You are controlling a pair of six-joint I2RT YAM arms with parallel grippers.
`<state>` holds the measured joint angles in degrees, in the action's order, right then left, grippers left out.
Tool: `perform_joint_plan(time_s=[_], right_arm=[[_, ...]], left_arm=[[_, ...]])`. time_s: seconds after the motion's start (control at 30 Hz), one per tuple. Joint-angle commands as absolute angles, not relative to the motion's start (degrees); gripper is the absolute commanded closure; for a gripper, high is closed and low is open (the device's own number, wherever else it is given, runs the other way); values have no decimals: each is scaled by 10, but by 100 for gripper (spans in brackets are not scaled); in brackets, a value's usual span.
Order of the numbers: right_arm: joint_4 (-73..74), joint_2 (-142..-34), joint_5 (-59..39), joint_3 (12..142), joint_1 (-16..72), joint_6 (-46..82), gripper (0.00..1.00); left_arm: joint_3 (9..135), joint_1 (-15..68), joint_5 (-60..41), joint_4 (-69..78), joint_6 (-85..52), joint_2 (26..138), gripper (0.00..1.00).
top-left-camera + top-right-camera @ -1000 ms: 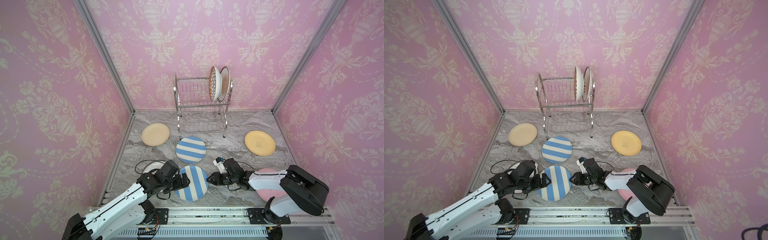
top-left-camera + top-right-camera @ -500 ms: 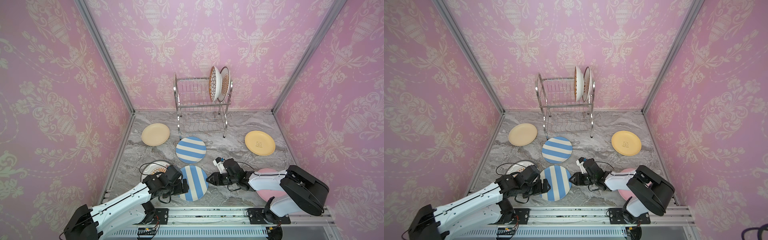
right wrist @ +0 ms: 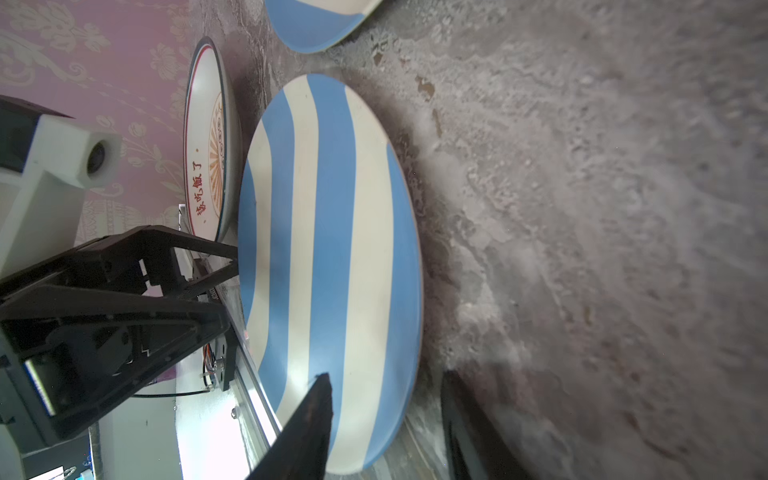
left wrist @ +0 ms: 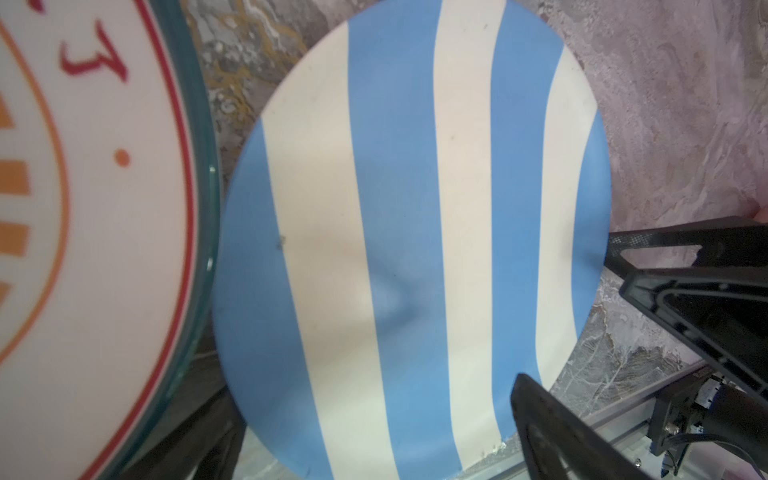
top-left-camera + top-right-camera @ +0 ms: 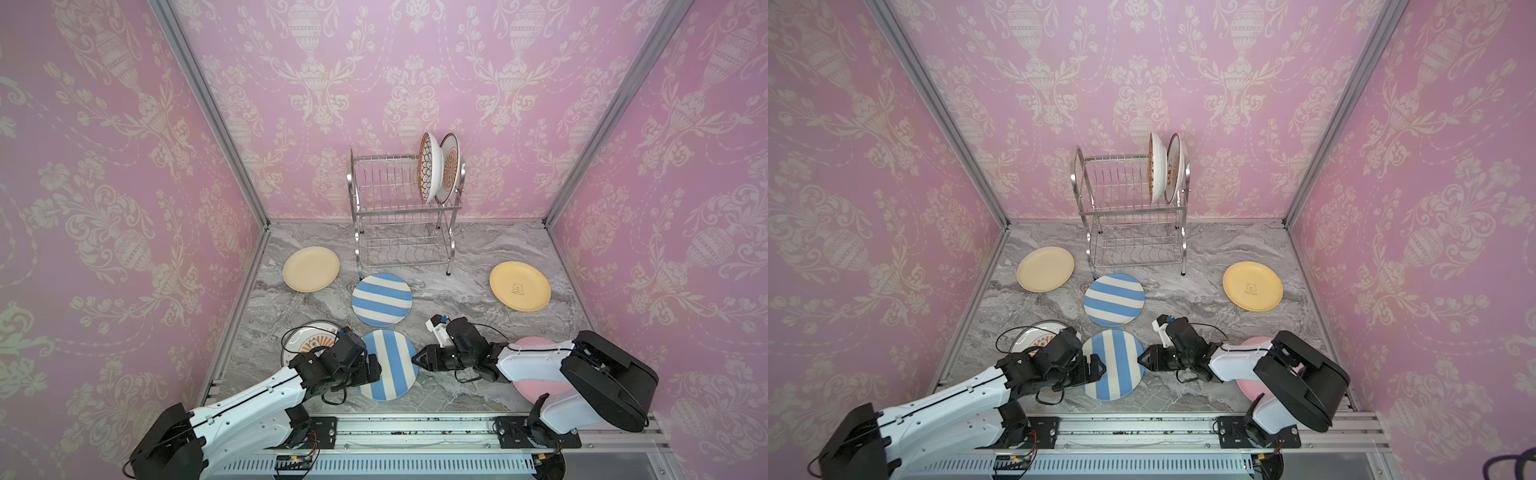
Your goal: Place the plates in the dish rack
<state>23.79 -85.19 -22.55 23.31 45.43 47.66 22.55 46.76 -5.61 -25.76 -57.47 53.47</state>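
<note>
A blue-white striped plate lies flat near the front edge. My left gripper is open at its left rim, fingers spread wide over the plate. My right gripper is open at the right rim, one finger above the plate and one on the table side. The dish rack stands at the back. A petal-patterned plate and a sunburst plate stand on its top tier.
On the marble lie a second striped plate, a cream plate and a yellow plate. My left arm partly covers a sunburst plate. The pink plate lies under my right arm. Pink walls enclose three sides.
My left arm has swung lower toward the front, uncovering more of the sunburst plate on the table, while its gripper stays at the striped plate's left rim. The right arm has barely moved.
</note>
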Motion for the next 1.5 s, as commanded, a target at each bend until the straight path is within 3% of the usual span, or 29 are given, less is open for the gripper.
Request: perform_joint_plan(time_s=[0.0,0.2,0.5,0.63,0.8,0.87,0.93,1.03,1.17,1.47], right_arm=[[166,-885,-198,219,457,473,54],[194,-886,-205,204,457,484,56],[194,-821,-172,169,454,507,70],[206,-778,-154,159,451,526,82],[238,-751,-149,143,452,556,87],[238,-750,-147,138,452,560,84],[212,-751,-141,140,451,558,67],[206,-743,-127,124,451,561,58],[197,-748,-127,131,452,544,56],[334,-834,-173,120,451,562,58]], left_arm=[[222,472,-51,-227,-541,563,1],[239,472,-84,-208,-527,621,1],[233,473,-66,-256,-531,560,1],[219,472,-79,-213,-546,558,1],[219,474,-103,-178,-542,590,1],[223,476,-104,-177,-536,593,1],[225,476,-101,-185,-534,590,1],[226,476,-87,-218,-526,575,1],[212,476,-76,-214,-533,554,1],[216,477,-96,-167,-531,597,1]])
